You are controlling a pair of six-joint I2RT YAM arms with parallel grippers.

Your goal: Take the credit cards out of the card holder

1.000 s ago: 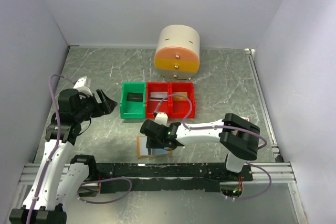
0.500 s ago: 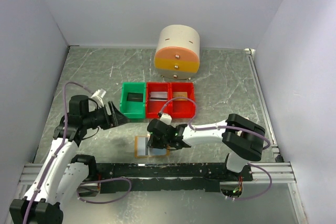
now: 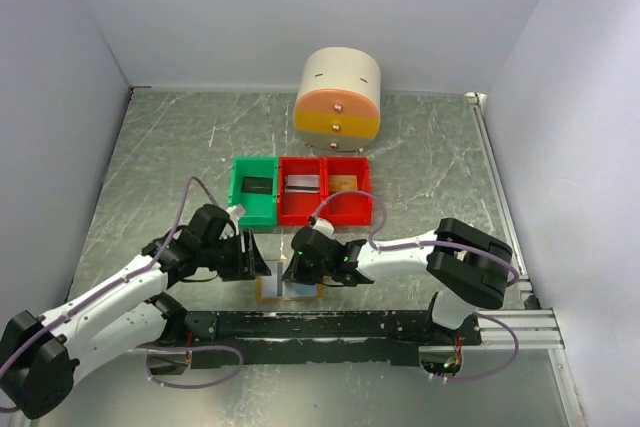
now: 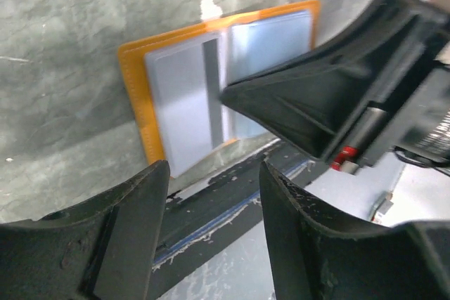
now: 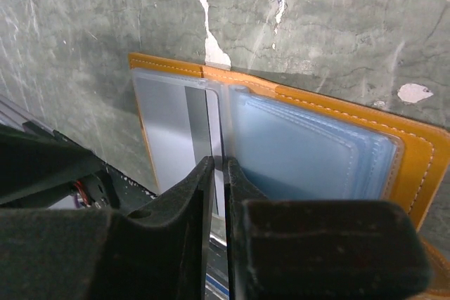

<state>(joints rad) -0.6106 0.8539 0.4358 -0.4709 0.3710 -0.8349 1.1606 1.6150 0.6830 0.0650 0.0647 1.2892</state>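
Your holder (image 3: pixel 290 290) lies open and flat on the table (image 3: pixel 180 147), at the near edge just beside the black rail (image 3: pixel 350 325), with its orange rim framing the pale blue inside. The grey card (image 5: pixel 169 128) sits in the half toward your left arm, its dark stripe running alongside the fold.

Your right pincer (image 5: pixel 219 173) is down over the holder with its tips at the card's inner edge, right by the stripe. Its jaws are drawn nearly together, leaving only a thin slit. You cannot tell whether they are pinching the card's edge or only resting against it.

Your left pincer (image 4: pixel 213 173) hangs low over the table just beside the holder, on its left. Its jaws stand apart with nothing between them, and from its own camera you look past both fingers (image 4: pixel 133 223) at the open holder and the right pincer's black wedge.

Farther back on the table, the green bin (image 3: pixel 253 209) and the red bin (image 3: pixel 325 212) stand side by side, touching. The round drawer unit (image 3: pixel 338 97) stands behind them.
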